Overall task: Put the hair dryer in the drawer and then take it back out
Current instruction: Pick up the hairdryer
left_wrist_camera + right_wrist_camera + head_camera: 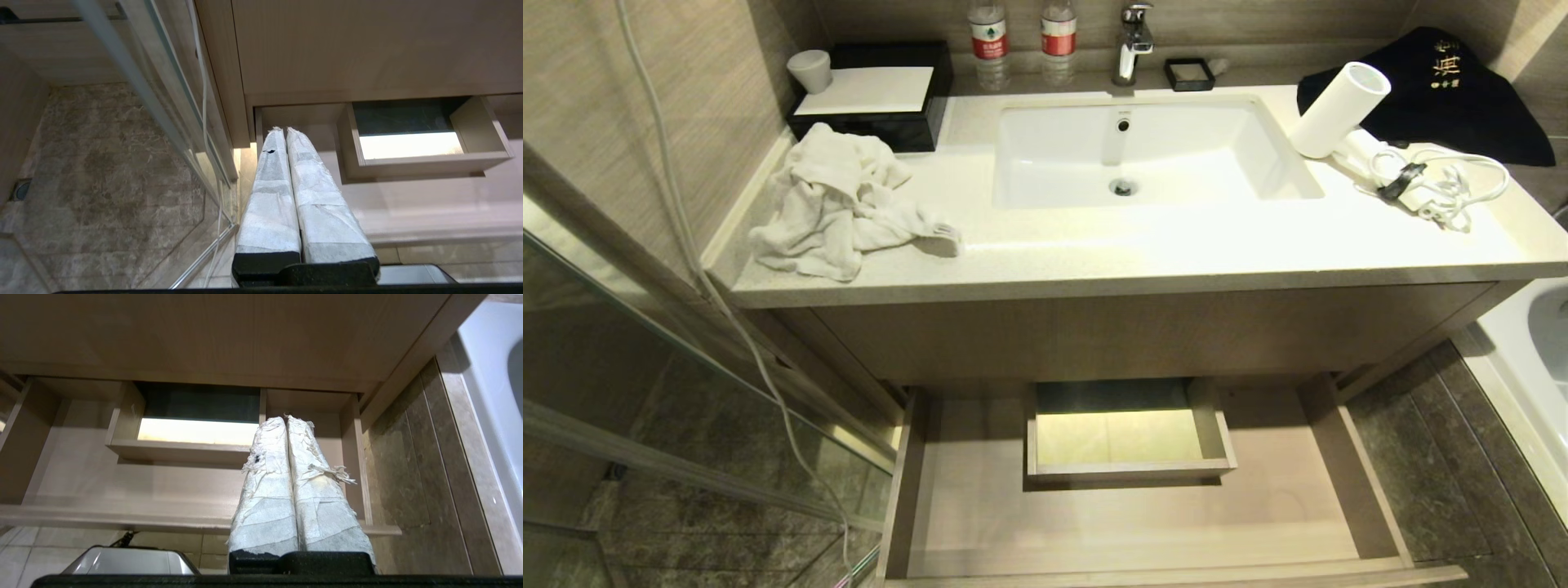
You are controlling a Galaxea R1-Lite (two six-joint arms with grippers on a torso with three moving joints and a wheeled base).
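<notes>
We see the drawer (1143, 523) pulled out beneath the sink (1143, 155), nothing lying on its floor around the boxed cut-out (1127, 433). The hair dryer (1339, 110) lies on the counter just right of the sink, its bundled cord (1437, 184) beside it. Below the sink, our left gripper (284, 130) and right gripper (285, 417) each hang before the drawer, wrapped fingers pressed together, holding nothing.
</notes>
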